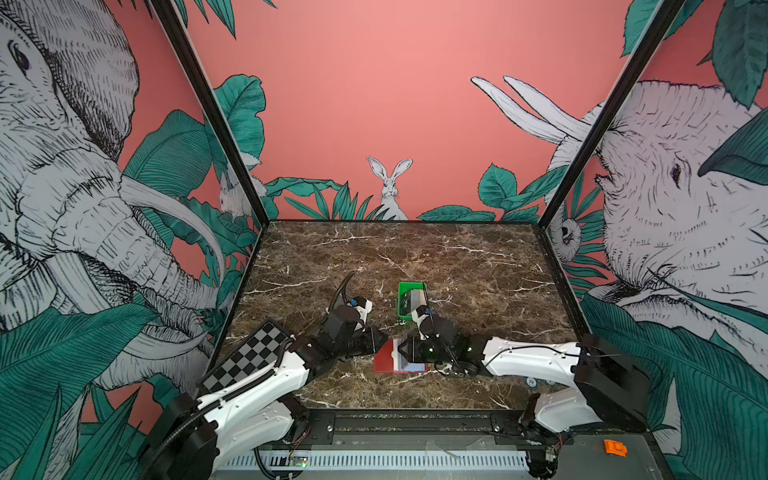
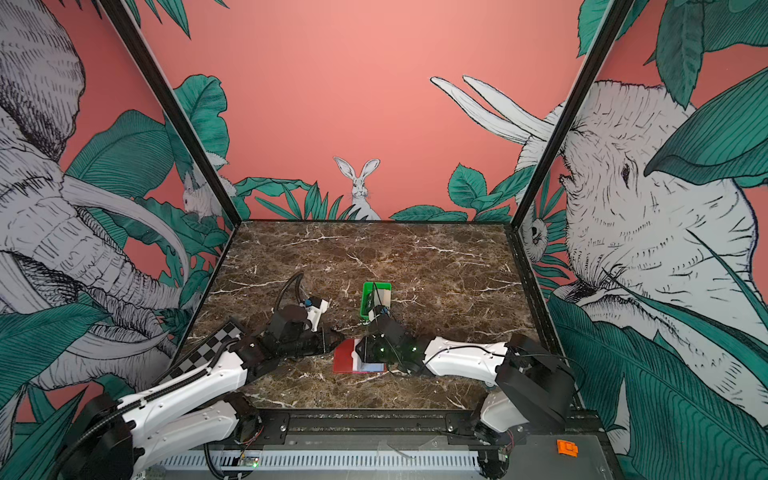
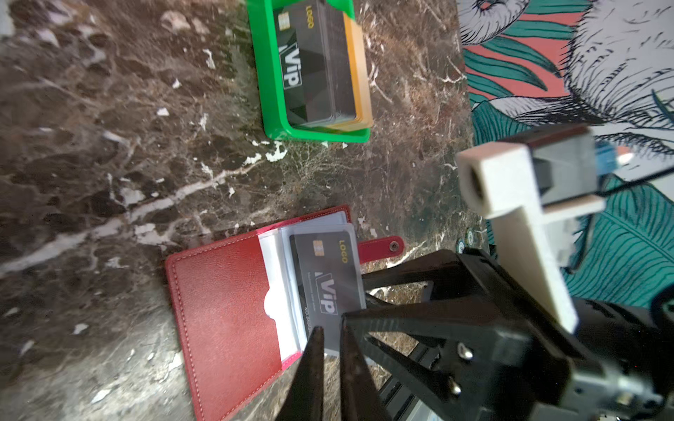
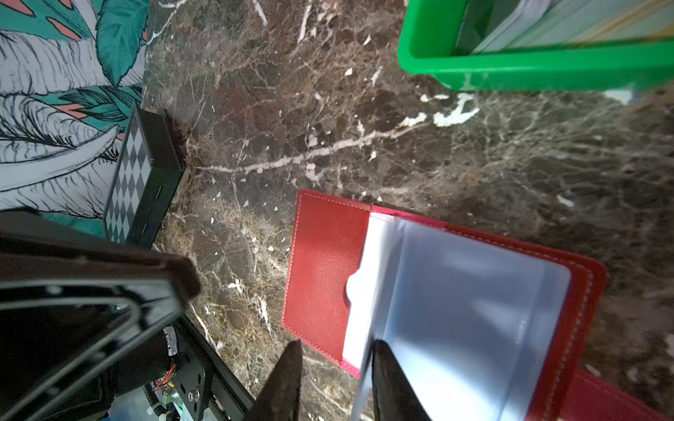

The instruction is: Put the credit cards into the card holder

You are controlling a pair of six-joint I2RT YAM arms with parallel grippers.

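Red holder [image 1: 383, 359] lies open, lower centre; one card [image 3: 328, 277] sleeved, others [image 3: 317, 65] in tray [image 1: 400, 303] above; left jaws barely parted, right jaws spread astride a sleeve edge [image 4: 364, 328]; best hold that pocket open.

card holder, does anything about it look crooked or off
Yes, mildly. The card holder lies open, and the black card in its clear sleeve sits tilted against the red cover's edges instead of square with them. The sleeve is lifted rather than lying flat. No damage or spill shows.
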